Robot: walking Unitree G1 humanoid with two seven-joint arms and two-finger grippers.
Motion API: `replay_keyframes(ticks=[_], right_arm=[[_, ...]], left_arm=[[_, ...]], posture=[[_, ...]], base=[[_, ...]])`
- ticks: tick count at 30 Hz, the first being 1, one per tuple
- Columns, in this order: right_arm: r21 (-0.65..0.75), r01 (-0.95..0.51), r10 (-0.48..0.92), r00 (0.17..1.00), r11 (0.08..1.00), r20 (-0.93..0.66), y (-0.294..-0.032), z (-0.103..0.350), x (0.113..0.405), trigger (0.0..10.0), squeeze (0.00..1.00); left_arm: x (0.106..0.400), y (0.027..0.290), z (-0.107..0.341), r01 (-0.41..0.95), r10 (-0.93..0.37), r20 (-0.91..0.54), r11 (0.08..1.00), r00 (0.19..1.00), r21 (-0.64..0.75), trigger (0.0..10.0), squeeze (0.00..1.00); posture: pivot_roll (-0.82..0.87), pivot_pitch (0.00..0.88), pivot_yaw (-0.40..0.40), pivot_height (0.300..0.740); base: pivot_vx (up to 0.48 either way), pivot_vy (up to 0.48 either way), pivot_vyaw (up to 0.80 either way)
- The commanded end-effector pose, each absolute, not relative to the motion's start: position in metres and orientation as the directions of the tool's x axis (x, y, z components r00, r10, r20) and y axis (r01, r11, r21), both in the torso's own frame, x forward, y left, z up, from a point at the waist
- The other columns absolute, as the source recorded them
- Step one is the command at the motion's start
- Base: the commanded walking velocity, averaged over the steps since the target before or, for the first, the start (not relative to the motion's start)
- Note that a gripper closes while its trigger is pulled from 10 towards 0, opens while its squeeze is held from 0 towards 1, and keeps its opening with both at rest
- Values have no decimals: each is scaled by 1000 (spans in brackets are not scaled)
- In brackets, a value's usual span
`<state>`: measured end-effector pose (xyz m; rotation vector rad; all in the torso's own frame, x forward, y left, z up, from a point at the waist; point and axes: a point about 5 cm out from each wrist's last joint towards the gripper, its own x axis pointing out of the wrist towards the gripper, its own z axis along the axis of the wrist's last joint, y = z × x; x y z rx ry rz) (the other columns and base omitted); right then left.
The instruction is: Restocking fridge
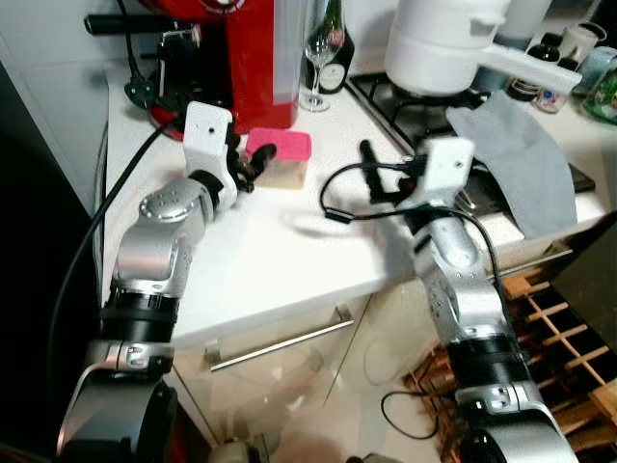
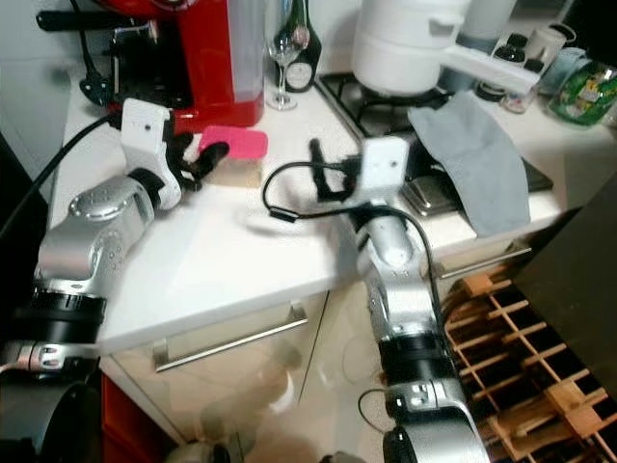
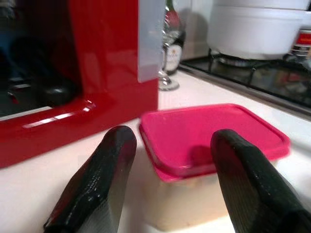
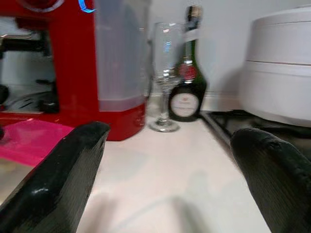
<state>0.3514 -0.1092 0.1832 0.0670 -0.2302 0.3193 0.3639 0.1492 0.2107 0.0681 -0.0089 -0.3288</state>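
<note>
Silver arms rise from the lower edge of the head view, and each one reaches over the white surface [image 1: 289, 260]. The pink-lidded container [image 1: 280, 157] stands on this surface at about 11 o'clock from the middle of the view, just in front of the red coffee machine [image 1: 241, 58]. Its lid is bright pink and the body under it is pale and half clear. The left tool [image 1: 253, 166] is at the container's left side, with its black fingers [image 3: 104, 184] spread wide; in the left wrist view one finger is on each side of the container's near corner, but I cannot tell if they touch it. The right tool [image 1: 381, 174] hovers over the surface at 3 o'clock from the container, well apart from it, and its fingers [image 4: 63, 179] are also wide open with nothing between them. Behind, at 12 o'clock, a wine glass [image 1: 315, 58] stands beside a dark bottle [image 1: 335, 43]. At 1 o'clock a white pot [image 1: 448, 48] sits on the stove [image 1: 405, 106], and a grey cloth [image 1: 516, 154] lies at 3 o'clock.
</note>
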Motion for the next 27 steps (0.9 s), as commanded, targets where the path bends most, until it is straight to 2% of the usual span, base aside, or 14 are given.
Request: replay_keyframes(ticks=[1, 6, 8, 13, 16, 17, 18, 19, 27], right_arm=[[6, -341, 333, 921, 940, 202, -116, 184, 359, 10000, 1000], [6, -380, 373, 911, 925, 173, -131, 195, 377, 10000, 1000], [6, -380, 373, 911, 925, 173, -131, 195, 377, 10000, 1000], [68, -447, 431, 886, 892, 173, -134, 205, 390, 10000, 1000], [79, -627, 616, 778, 775, 126, -121, 204, 390, 10000, 1000], [73, -658, 650, 753, 750, 104, -120, 203, 390, 10000, 757], [47, -681, 678, 732, 731, 65, -121, 200, 392, 10000, 78], [33, -694, 692, 720, 719, 50, -122, 201, 392, 10000, 0], [-16, -766, 766, 642, 642, 14, -126, 211, 395, 10000, 0]], left_arm=[[361, 150, 217, 304, -309, 53, 949, 950, 89, 10000, 0], [354, 165, 236, 225, -247, 177, 965, 953, 133, 10000, 0], [354, 165, 236, 225, -247, 177, 965, 953, 133, 10000, 0], [344, 172, 261, 190, -208, 291, 978, 934, 90, 10000, 0], [336, 176, 274, 173, -191, 356, 982, 915, 81, 10000, 0], [332, 177, 279, 165, -184, 377, 983, 908, 83, 10000, 0], [326, 177, 286, 155, -176, 412, 984, 894, 82, 10000, 0], [321, 177, 292, 151, -175, 434, 985, 884, 88, 10000, 0], [298, 168, 317, 183, -221, 506, 975, 834, 124, 10000, 0]], posture=[[46, 0, -63, 740], [91, 0, -71, 740], [91, 0, -71, 740], [125, 0, -91, 740], [166, 0, -122, 740], [172, 0, -126, 740], [191, 0, -138, 740], [205, 0, -148, 740], [223, 48, -163, 740]], base=[[0, 0, 0], [0, 0, 0], [0, 0, 0], [0, 0, 0], [0, 0, 0], [0, 0, 0], [0, 0, 0], [0, 0, 0], [0, 0, 0]])
